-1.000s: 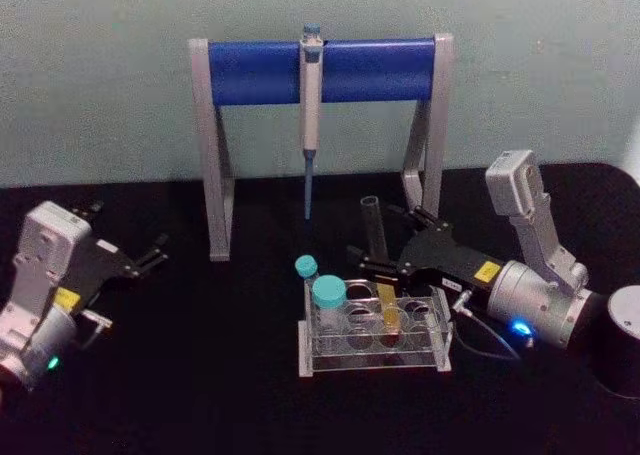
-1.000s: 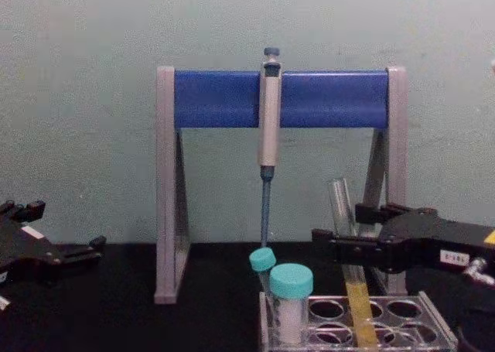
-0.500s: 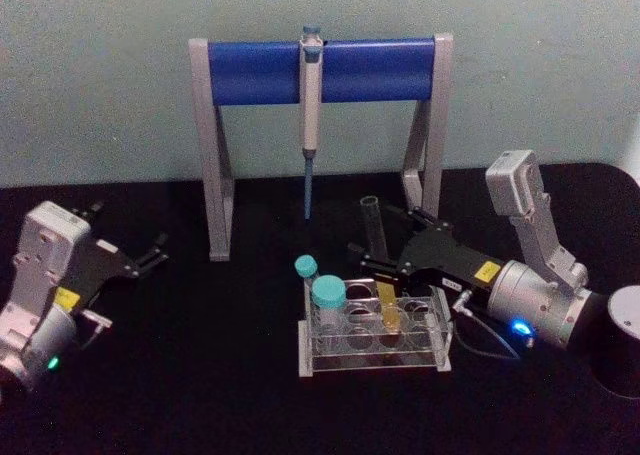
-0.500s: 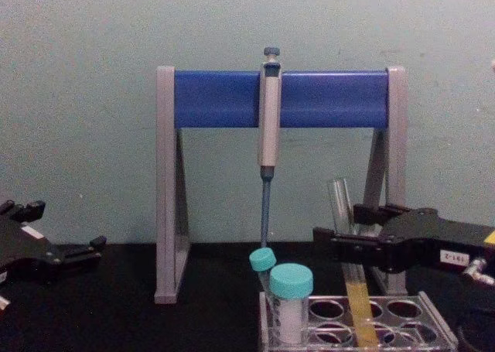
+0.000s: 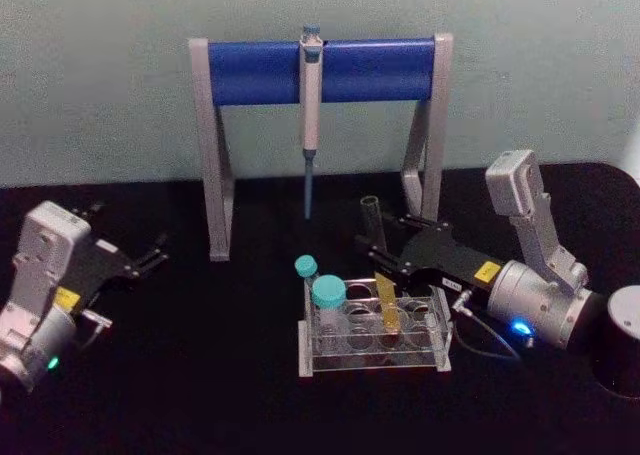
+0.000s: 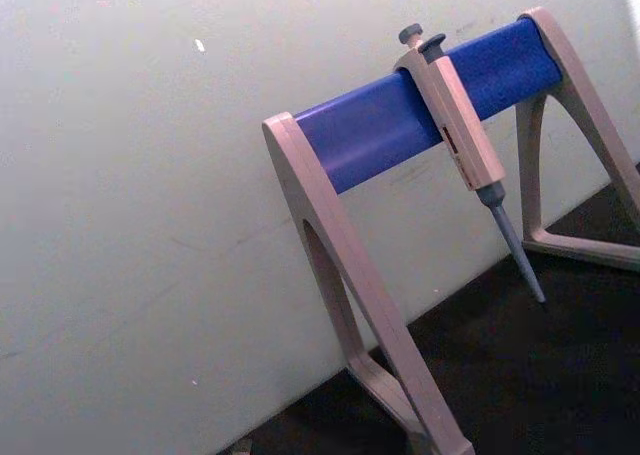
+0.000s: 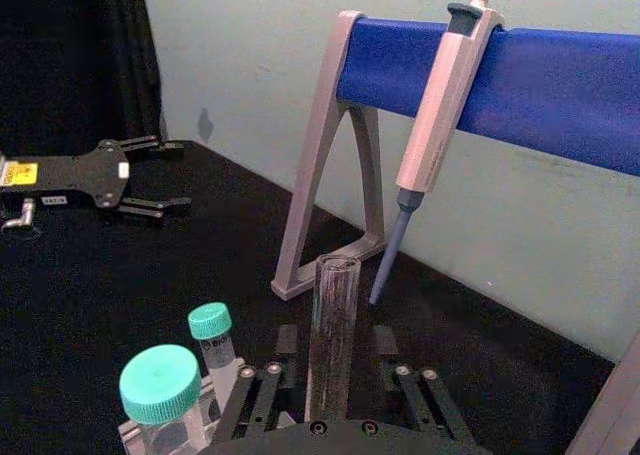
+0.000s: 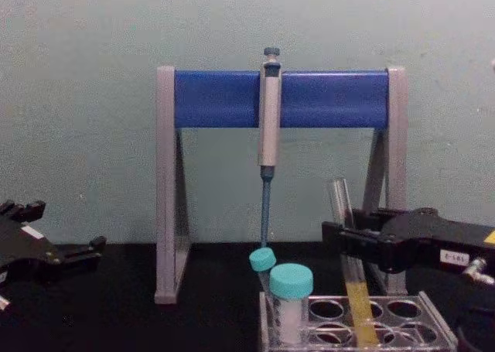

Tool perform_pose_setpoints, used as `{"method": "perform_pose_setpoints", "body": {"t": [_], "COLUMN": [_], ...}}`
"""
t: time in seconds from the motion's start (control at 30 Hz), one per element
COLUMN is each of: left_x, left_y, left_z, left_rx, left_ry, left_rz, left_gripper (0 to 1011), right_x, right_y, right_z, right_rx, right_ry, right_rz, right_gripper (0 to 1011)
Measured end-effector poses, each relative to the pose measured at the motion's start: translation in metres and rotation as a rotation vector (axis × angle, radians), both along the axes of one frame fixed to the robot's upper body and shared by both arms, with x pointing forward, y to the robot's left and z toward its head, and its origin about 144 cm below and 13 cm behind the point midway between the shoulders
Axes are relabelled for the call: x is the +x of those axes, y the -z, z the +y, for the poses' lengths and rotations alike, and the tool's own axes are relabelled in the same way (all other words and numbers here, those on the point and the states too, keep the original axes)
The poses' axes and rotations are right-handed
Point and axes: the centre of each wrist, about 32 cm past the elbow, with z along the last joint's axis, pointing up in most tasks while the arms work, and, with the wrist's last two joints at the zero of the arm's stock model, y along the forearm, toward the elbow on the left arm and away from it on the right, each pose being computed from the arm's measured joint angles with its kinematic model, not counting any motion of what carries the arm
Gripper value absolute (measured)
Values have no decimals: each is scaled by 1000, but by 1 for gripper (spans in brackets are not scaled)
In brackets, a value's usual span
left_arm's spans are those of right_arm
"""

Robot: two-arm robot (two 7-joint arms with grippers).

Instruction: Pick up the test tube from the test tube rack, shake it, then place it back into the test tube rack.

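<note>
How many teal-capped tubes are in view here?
2. Both stand at the left end of the test tube rack: the large-capped tube nearer the robot, the small-capped tube just behind it. None seems hidden.

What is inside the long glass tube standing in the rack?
The test tube holds yellow liquid low down; above, it looks empty. The right claw hides a middle stretch.

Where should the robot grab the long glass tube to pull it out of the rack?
Grab the bare glass of the tube, above the yellow liquid and the rack. It stands almost upright, so come in level from the right, because the capped tubes crowd its left. The right gripper is closing around that very spot.
</note>
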Motion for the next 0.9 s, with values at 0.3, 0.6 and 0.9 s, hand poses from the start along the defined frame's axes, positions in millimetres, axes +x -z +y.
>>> {"method": "perform_pose_setpoints", "body": {"t": [0.3, 0.6, 0.9], "left_x": [0, 0, 0], "left_y": [0, 0, 0], "left_z": [0, 0, 0], "left_rx": [0, 0, 0], "left_ry": [0, 0, 0], "left_rz": [0, 0, 0], "left_gripper": [1001, 1001, 1001], "right_x": [0, 0, 0], "right_y": [0, 0, 0], "right_z": [0, 0, 0], "right_rx": [0, 0, 0], "right_ry": [0, 0, 0], "right_rz": [0, 0, 0], "right_gripper": [235, 229, 229]}}
